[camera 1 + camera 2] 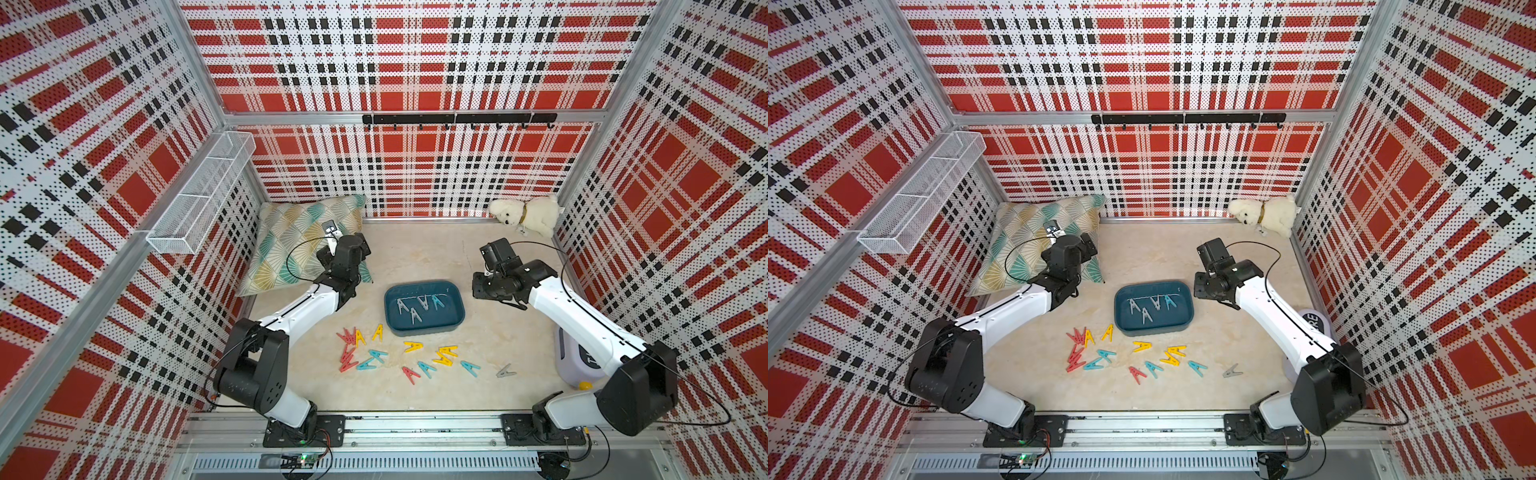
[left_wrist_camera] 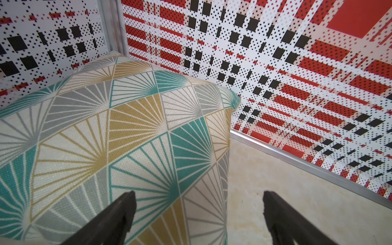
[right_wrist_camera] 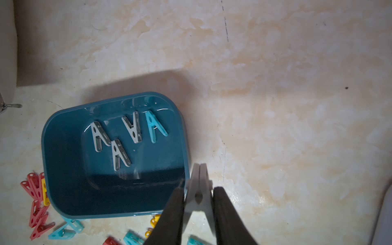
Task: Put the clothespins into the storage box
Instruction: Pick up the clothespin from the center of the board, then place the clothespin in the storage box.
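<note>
Wrist hardware covers my right pincer (image 3: 199,202) in both top views, so only its wrist view shows it pinching 1 grey clothespin (image 3: 199,186) by the legs, whose ends vanish behind my fingers. That pin's long axis runs along the fingers, with the closed tip pointing away from me, just beside the rim of the storage box (image 3: 63,148) near 1 corner. It hangs well above the table. Inside the box 4 clothespins (image 1: 415,314) lie flat, 3 grey and 1 teal, with their long axes across the box's short side. 3 tips point toward the back wall and 1 toward the front. More clothespins (image 1: 413,346) lie scattered on the table (image 1: 498,332) in front of the box, pointing every way. Several overlap at the left, and some are cut off in the wrist view. My left pincer (image 2: 199,195) is spread wide with nothing between, above the cushion (image 2: 106,127) edge, its fingers cropped by the frame.
</note>
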Robot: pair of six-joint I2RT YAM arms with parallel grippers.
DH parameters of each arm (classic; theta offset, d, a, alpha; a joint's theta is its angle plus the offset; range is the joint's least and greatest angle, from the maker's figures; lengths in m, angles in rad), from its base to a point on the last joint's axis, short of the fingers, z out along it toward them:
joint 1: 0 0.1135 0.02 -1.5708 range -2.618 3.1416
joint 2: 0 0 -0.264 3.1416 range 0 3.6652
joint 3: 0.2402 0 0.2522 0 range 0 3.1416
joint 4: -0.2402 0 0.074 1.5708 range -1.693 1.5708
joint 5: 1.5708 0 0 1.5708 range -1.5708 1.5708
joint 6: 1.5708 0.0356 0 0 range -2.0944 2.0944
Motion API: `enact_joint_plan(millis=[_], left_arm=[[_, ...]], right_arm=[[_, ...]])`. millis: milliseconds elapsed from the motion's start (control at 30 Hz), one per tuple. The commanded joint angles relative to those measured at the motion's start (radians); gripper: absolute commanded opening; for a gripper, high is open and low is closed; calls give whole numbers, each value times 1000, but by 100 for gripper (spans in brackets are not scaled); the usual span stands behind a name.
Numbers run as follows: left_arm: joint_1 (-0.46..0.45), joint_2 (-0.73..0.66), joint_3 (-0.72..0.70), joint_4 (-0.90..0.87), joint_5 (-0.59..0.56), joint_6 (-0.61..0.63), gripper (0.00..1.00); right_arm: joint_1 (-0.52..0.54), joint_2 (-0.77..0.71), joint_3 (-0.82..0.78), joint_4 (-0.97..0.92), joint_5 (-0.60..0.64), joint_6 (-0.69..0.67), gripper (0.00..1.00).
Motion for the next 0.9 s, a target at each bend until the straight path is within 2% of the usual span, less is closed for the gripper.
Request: enact_joint_plan(millis=[0,367,667,867], left_arm=[[6,-30,31,-23,-14,11,99],[2,-36,28,-35,-24,8,99],[5,-37,25,-43,-37,12,99],[6,-49,24,-46,-44,17,99]], right_arm=[[34,81,37,39,-46,-36,29],[208,425,252,125,-91,-46,29],[257,614,378,167,-126,-45,30],[264,667,382,179,-111,-55,30]])
